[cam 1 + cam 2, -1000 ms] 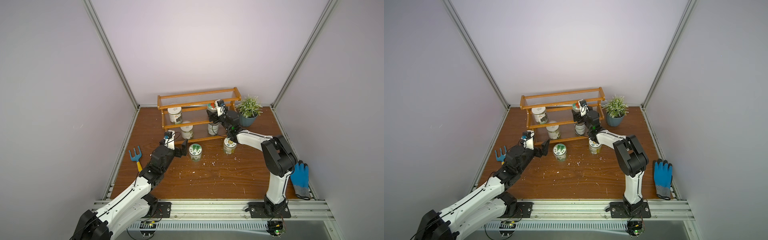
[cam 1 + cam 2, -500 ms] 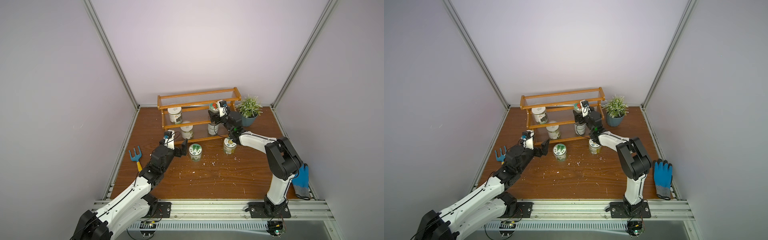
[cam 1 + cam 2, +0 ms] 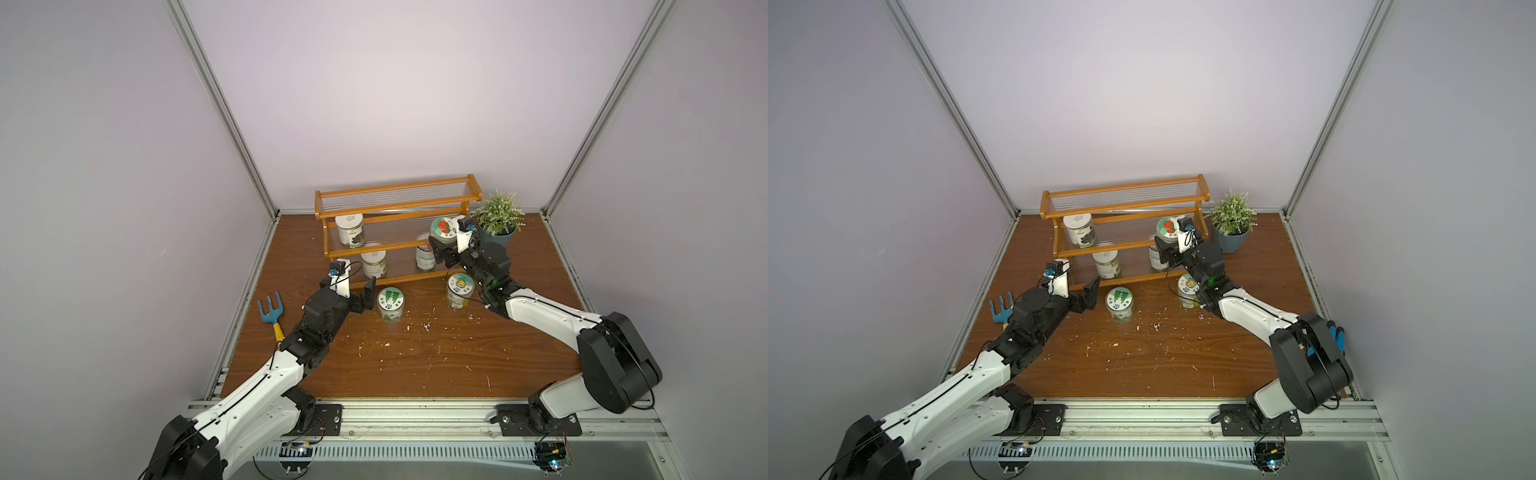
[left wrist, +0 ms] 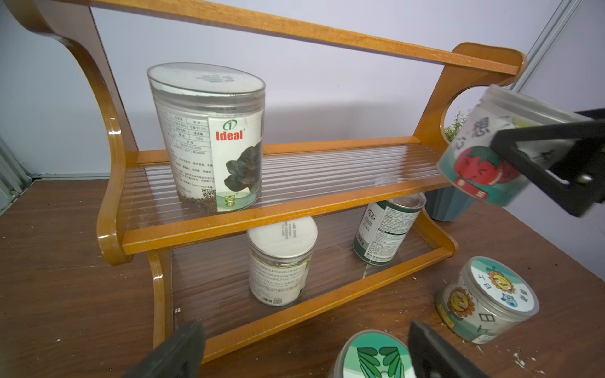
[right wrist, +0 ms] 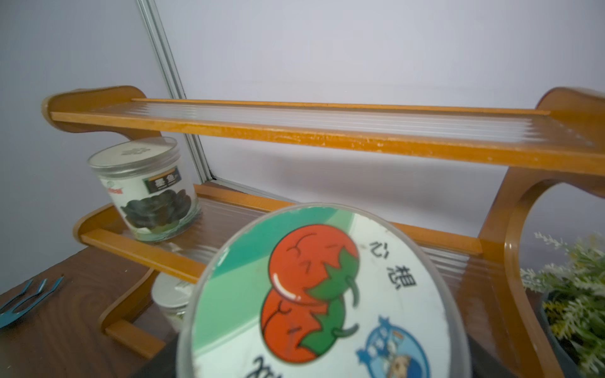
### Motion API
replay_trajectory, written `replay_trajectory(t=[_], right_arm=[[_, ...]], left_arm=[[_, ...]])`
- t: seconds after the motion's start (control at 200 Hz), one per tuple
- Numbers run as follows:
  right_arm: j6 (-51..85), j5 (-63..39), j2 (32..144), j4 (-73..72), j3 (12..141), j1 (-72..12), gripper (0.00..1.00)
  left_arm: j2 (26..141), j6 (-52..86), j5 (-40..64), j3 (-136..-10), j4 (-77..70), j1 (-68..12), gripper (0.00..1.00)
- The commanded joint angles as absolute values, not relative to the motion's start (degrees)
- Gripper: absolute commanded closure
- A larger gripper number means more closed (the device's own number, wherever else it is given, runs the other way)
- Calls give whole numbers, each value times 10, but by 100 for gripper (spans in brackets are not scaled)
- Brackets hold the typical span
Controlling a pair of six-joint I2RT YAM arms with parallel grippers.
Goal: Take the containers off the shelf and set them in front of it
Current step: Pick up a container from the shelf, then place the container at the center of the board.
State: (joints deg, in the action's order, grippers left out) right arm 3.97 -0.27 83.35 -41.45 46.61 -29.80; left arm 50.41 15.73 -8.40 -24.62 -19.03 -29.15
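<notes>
Containers, six counted. Nearest, low centre in both top views: green-tree jar (image 3: 390, 305) and yellow-flower jar (image 3: 459, 289), upright on the brown surface (image 3: 415, 361), just in front of the shelf (image 3: 399, 195).

Left tool (image 3: 355, 293) sits just left of the green-tree jar, spread wide, nothing in it. Its mouth faces up-frame at the short plain jar (image 3: 374, 264), upright on the lowest tier, near and straight ahead. Left arm is the nearer one for that jar.

Right tool (image 3: 445, 245), centre-right, is clamped on the red-fruit jar (image 3: 441, 226). Jar is tilted, at the right end of the middle tier, apparently lifted off it. Yellow-flower jar lies directly down-frame of it, so the set-down likely needs a spot to one side.

Farther: can (image 3: 424, 257) on the lowest tier beneath the held jar; tall plain jar (image 3: 350, 230) at the middle tier's left. Three not yet picked up.
</notes>
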Motion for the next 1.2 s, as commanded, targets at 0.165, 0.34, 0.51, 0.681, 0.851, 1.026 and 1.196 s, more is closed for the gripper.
replay_trajectory(t=[0.165, 0.34, 0.51, 0.681, 0.851, 1.026, 1.196], right_arm=[[46, 24, 605, -339, 347, -335, 38], [65, 42, 488, -266, 285, -354, 38], [86, 65, 416, -222, 234, -366, 38], [114, 99, 374, -218, 174, -376, 38], [142, 125, 340, -219, 119, -384, 39], [152, 145, 323, -208, 95, -395, 39], [162, 174, 331, -221, 67, -398, 39]], left_arm=[[512, 154, -82, -282, -172, -286, 0], [514, 150, -83, -287, -172, -285, 0], [516, 154, -80, -285, -174, -285, 0], [516, 157, -79, -285, -174, -285, 0], [513, 154, -80, -285, -170, -286, 0], [515, 153, -79, -284, -170, -286, 0], [519, 156, -77, -283, -175, -286, 0]])
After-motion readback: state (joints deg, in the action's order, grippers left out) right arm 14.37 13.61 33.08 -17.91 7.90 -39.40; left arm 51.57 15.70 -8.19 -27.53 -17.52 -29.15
